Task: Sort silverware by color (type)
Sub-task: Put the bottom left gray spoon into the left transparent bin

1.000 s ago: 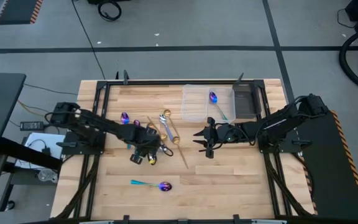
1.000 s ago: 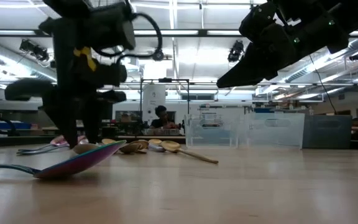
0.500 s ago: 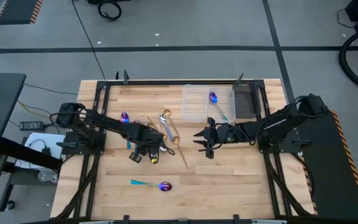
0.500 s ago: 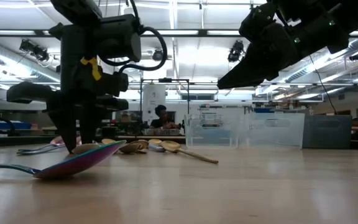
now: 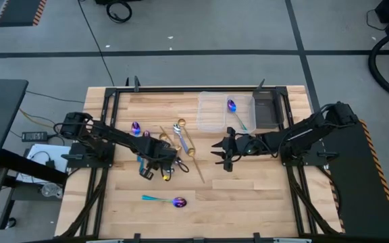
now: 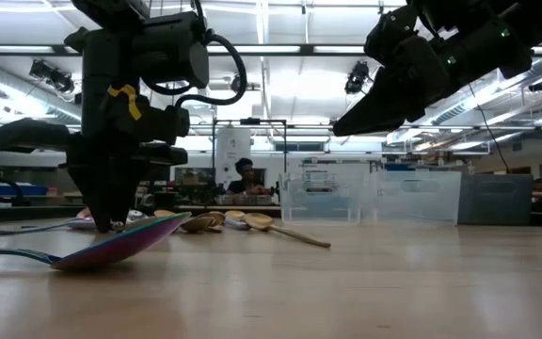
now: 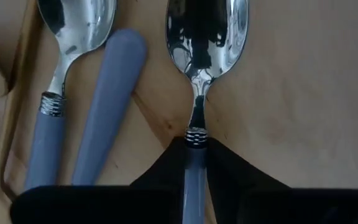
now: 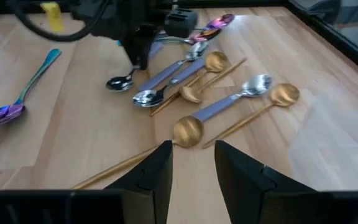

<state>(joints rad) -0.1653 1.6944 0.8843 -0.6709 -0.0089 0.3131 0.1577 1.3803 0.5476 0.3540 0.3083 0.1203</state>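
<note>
On the wooden table [image 5: 248, 196], the left tool [image 5: 165, 164] is down among the cluster of silverware at centre-left, its fingers [image 7: 241, 180] pinched on the pale blue handle of a shiny silver spoon [image 7: 205, 37]; a second blue-handled silver spoon [image 7: 73, 37] lies just beside it. An iridescent purple spoon with a teal handle [image 5: 167, 200] lies apart near the front edge. Gold spoons [image 8: 241, 106] rest toward the middle. The right tool [image 5: 223, 150] hovers half open, holding nothing. Another iridescent spoon [image 5: 235, 111] lies in the clear plastic tray [image 5: 211, 115].
</note>
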